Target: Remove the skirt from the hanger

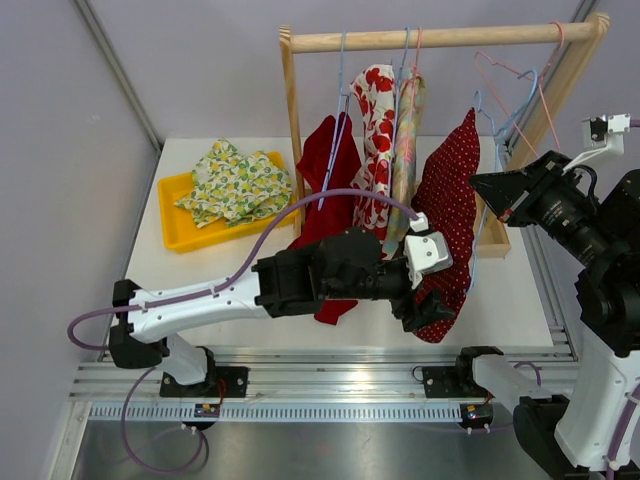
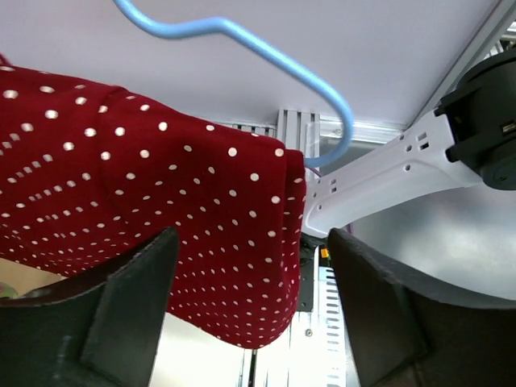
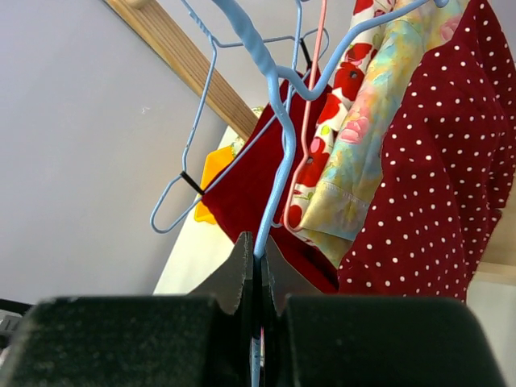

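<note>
The red skirt with white dots (image 1: 450,205) hangs on a light blue hanger (image 1: 478,100) at the right end of the wooden rail (image 1: 440,38). My left gripper (image 1: 425,300) is open, with the skirt's lower hem between its jaws but not pinched. In the left wrist view the skirt (image 2: 161,210) fills the gap of the left gripper (image 2: 254,322), and the blue hanger (image 2: 266,56) curves above it. My right gripper (image 1: 482,186) is shut on the hanger's wire. In the right wrist view the right gripper (image 3: 258,258) clamps the blue hanger (image 3: 278,153) beside the skirt (image 3: 435,185).
A plain red garment (image 1: 325,170), a white one with red flowers (image 1: 375,120) and a pastel floral one (image 1: 405,150) hang to the left of the skirt. A bare pink hanger hangs at the right. A yellow tray (image 1: 175,235) holds a lemon-print cloth (image 1: 235,180).
</note>
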Controlling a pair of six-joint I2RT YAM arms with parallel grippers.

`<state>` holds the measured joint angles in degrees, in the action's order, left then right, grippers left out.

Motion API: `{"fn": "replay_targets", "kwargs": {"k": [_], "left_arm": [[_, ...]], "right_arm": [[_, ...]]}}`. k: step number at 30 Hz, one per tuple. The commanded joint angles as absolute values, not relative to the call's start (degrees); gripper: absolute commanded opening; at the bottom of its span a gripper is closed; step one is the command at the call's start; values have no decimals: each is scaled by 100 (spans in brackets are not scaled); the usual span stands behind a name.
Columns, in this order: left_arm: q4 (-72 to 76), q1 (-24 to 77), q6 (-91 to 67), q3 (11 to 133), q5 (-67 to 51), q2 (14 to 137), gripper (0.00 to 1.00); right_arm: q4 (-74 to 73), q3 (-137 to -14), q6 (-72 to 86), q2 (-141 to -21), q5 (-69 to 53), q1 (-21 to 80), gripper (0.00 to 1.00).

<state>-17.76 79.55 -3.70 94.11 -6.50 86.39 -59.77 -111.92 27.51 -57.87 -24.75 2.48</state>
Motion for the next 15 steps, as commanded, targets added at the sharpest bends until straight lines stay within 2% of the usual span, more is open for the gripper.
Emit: {"fn": "replay_targets", "kwargs": {"k": [1,3,4,6,7,12,15], "left_arm": [[-1433,8015,-518,9588,-800,8789,72],[-1398,8024,-519,9624,-537,8877,63],[-1389,8033,-536,9668,-397,8903,50],[-1328,8033,-527,9677,-46,8982,30],[-1284,8042,-562,9659,130,9000,0],[-1064,8286,-598,9107,210,8851,0],[-775,8734,-755,8030,543,8500,0]], "right_arm": [[-5590,-11338,2847,-5695,-2725,246,0],[-5660,-11417,2839,-5704,-2768,246,0],[-5686,-11460,2856,-5713,-2786,246,0],[-5695,-11540,2865,-5704,-2847,246,0],[-5687,-11549,2909,-5704,-2874,237,0],[-5660,-11733,2944,-5827,-2769,237,0],[-5660,-12049,2857,-6098,-2594,237,0]]}}
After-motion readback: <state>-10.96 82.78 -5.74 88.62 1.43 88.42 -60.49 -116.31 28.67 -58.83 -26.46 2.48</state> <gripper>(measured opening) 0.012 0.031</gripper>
